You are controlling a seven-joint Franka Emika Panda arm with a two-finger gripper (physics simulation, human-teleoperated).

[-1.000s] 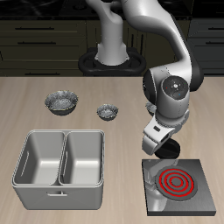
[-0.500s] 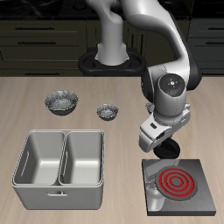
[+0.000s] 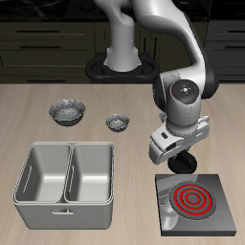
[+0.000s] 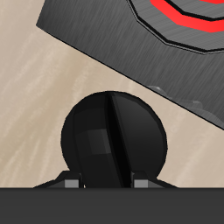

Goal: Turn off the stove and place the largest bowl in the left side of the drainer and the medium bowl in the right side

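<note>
The stove lies near the table's front edge and its ring coil glows red. In the wrist view the stove has its round black knob right beside it, filling much of the frame. My gripper hangs close over that knob, which shows in the exterior view. My gripper shows only its fingertips, apart and holding nothing. The drainer has both compartments empty. Three grey speckled bowls stand farther back: a wider bowl, a smaller bowl and one mostly hidden behind my arm. Which is the largest bowl or the medium bowl I cannot tell.
The robot's base stands at the table's back. My arm covers the part of the table behind the stove.
My wrist has turned over the knob. The coil stays red. Bowls and drainer have not moved.
</note>
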